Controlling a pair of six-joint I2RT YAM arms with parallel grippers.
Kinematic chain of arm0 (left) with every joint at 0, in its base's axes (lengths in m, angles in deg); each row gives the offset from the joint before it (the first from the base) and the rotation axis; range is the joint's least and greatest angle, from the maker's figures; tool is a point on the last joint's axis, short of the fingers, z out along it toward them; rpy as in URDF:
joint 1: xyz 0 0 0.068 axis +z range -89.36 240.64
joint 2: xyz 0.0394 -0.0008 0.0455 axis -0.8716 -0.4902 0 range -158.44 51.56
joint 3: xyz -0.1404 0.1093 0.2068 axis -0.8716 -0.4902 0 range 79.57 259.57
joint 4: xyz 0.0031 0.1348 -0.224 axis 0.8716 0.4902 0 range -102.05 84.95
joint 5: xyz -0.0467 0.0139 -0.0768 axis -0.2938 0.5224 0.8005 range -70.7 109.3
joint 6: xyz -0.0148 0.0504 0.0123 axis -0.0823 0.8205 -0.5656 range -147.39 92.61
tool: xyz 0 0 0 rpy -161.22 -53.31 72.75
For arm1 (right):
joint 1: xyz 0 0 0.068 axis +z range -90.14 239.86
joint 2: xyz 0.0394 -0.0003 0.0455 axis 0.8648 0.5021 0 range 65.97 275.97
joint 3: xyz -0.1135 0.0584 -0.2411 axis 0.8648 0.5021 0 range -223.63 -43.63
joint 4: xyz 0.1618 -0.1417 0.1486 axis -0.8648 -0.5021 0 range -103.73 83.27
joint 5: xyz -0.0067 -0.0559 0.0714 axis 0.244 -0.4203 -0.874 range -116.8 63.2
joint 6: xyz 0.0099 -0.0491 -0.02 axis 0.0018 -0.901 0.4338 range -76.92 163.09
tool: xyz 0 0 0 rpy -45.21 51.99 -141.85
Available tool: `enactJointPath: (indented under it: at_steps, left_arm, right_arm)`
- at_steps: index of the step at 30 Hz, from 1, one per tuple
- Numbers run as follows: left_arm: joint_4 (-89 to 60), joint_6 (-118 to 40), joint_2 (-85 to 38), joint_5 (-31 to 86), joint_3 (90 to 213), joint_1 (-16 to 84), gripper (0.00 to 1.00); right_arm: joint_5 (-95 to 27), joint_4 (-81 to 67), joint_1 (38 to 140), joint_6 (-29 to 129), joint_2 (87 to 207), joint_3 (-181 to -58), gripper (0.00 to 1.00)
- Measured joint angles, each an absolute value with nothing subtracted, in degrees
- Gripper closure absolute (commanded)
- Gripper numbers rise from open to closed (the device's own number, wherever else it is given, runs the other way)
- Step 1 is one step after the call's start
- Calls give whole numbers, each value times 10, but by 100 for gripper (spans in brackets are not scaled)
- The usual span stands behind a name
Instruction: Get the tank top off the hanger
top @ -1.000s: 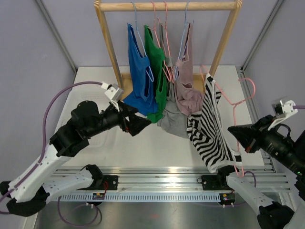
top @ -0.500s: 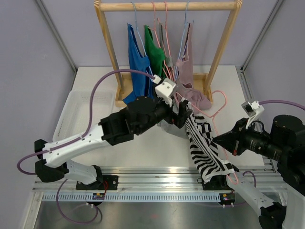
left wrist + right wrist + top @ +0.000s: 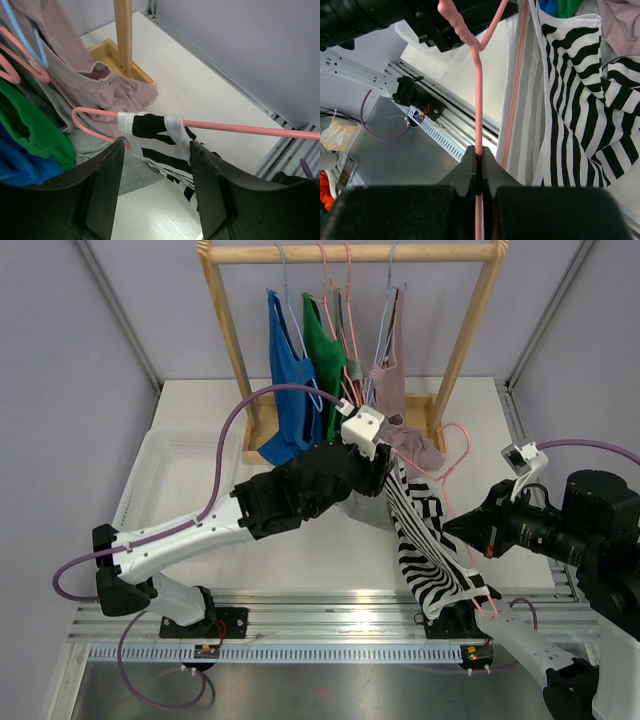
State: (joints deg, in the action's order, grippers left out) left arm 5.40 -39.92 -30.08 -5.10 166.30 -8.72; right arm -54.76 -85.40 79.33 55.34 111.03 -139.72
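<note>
Stretching far-left to near-right, striped tank top (image 3: 425, 550) drapes pink hanger (image 3: 240, 126).

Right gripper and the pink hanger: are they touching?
Touching. The right wrist view shows the right gripper with its jaws shut on the wire of the pink hanger, no gap on either side.

Wooden rack (image 3: 226, 332) at back of table (image 3: 473, 405) — blue top (image 3: 289, 390), green top (image 3: 322, 340), mauve top (image 3: 386, 392) hang on it; white basket (image 3: 150, 472) at L.
</note>
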Motion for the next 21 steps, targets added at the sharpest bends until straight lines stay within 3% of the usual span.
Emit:
enactJointPath:
  at_steps: [1, 3, 6, 10, 15, 21]
  left_arm:
    - [53, -402, -298, -50, 1660, -84, 67]
    - [52, -408, -291, -44, 1654, -74, 85]
    - [52, -415, -287, -32, 1653, -55, 87]
    - [51, -426, -287, -16, 1653, -32, 100]
    - [55, -430, -286, -30, 1652, -31, 100]
    - [111, -478, -258, -171, 1628, -29, 100]
  right_arm:
    - [-548, -854, 793, 553, 1112, -1397, 100]
    - [-548, -853, 793, 553, 1114, -1397, 100]
    - [-548, -849, 793, 553, 1118, -1397, 100]
    - [-548, -844, 794, 553, 1122, -1398, 100]
    - [-549, -843, 814, 550, 1129, -1398, 100]
    - [-545, -846, 905, 523, 1145, -1394, 100]
